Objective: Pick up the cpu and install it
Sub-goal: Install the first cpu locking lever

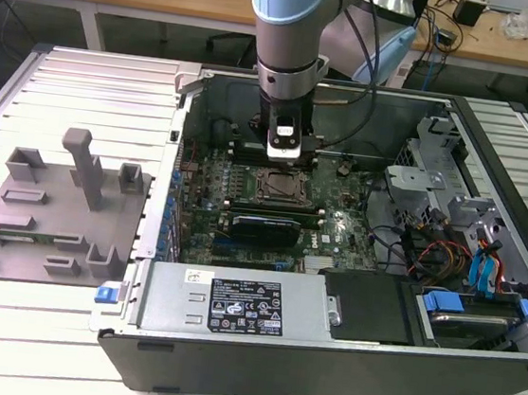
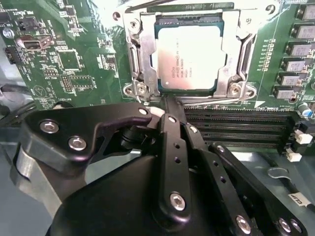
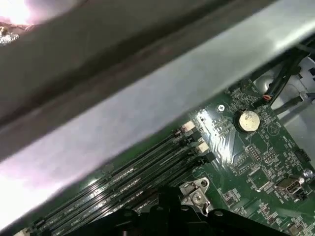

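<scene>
The cpu sits in the motherboard socket inside the computer case; the claw, fingers together, holds nothing.

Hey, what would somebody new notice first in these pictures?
Probably the open computer case with the robot arm reaching straight down into it, over the motherboard's socket. In the second wrist view, the cpu lies in its socket frame, silvery top up, just beyond the black gripper.

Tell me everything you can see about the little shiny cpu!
The cpu is a flat square chip with a silvery, matte metal top plate and a thin green edge around it. It lies level inside the metal socket frame on the green motherboard. The black tool is just beside it, not holding it.
</scene>
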Robot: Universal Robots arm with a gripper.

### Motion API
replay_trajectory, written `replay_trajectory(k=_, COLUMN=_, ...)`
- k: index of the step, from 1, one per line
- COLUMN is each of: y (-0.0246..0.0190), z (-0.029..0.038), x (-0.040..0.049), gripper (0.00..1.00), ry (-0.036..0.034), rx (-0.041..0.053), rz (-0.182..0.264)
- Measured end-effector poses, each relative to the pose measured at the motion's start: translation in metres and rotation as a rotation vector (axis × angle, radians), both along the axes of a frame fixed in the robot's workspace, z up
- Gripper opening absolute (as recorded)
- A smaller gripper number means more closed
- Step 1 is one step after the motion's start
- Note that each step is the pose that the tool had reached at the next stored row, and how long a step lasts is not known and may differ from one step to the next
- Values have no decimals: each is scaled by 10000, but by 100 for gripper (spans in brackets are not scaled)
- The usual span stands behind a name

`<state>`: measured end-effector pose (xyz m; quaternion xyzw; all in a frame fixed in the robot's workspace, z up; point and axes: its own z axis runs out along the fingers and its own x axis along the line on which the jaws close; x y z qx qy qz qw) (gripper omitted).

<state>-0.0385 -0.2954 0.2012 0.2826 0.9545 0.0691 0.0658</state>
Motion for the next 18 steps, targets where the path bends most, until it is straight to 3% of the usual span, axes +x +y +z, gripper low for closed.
replay_trajectory(k=1, y=22, z=28, x=7, gripper=11, ry=4, rx=0, rz=-19)
replay_trajectory(k=8, y=100, z=27, x=-41, gripper=11, ry=3, rx=1, rz=-72)
replay_trajectory(k=18, y=105, z=11, x=-42, gripper=11, ry=4, rx=-6, rz=-565)
